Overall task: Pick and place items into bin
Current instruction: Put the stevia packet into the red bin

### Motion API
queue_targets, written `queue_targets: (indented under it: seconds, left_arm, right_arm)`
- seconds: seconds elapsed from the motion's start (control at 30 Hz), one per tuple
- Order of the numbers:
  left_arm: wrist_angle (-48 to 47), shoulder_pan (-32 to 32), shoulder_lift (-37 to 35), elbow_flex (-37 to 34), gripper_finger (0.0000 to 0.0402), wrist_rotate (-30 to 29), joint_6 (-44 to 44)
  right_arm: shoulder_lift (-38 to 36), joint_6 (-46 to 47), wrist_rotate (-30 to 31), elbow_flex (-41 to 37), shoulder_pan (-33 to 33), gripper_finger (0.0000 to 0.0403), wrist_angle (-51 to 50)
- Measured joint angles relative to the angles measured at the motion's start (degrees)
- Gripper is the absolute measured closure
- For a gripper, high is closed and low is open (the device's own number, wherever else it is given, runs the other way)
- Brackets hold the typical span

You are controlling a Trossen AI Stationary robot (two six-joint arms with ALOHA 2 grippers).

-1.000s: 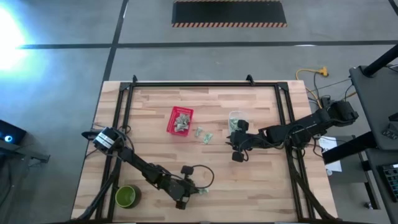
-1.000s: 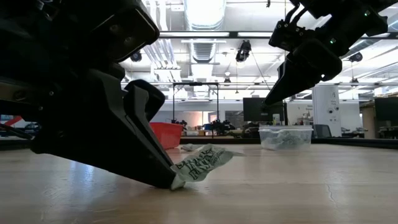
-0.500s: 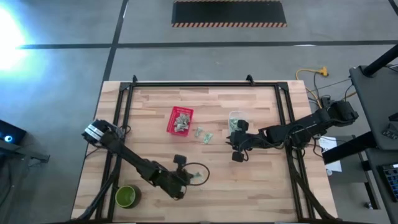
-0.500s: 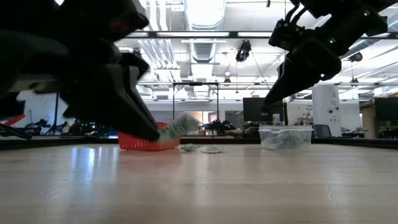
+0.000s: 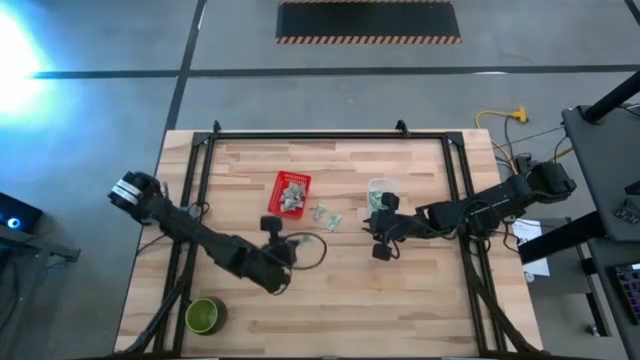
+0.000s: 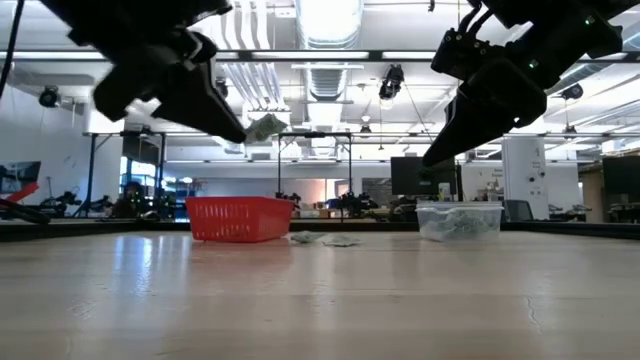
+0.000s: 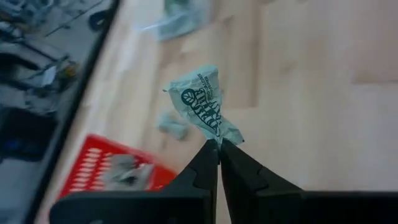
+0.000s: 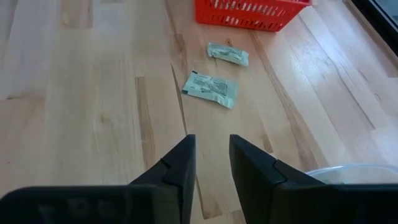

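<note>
Lifted off the table, left claw (image 7: pixel 219 149) pinches packet (image 7: pixel 204 104) near red basket (image 7: pixel 106 174).

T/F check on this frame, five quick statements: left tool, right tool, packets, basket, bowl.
1. The left tool is shut on a packet. True.
2. That packet lies on the table. False: the low view shows it in the air, above the height of the red basket.
3. The right tool holds a packet. False: it is open and holds nothing.
4. Two loose packets lie on the wood between the red basket and the clear tub. True.
5. The green bowl sits inside the red basket. False: it stands apart, near the table's front left corner.
</note>
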Motion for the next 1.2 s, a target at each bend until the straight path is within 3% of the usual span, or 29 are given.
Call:
queue_targets:
  seconds: [0.43,0.63,1.07,1.2]
  left_arm:
    - [-11.6,15.7,-3.8,-0.1,0.0402,-1.9,3.1]
    - [-12.4,22.2,-3.7,-1.6,0.0402,2.6,3.1]
    - [-11.8,23.8,-3.7,-3.2,0.0400,3.6,4.1]
    - [-11.2,23.8,-3.7,-3.2,0.0377,3.6,5.7]
  right_arm:
    - [0.0,0.0,0.0,-0.1,0.0,0.0330,0.5]
    - [0.0,-0.2,0.0,-0.2,0.0,0.0324,0.5]
    - [0.0,-0.2,0.0,-0.3,0.0,0.0335,0.5]
    - [0.0,-0.2,0.0,-0.3,0.0,0.0330,0.5]
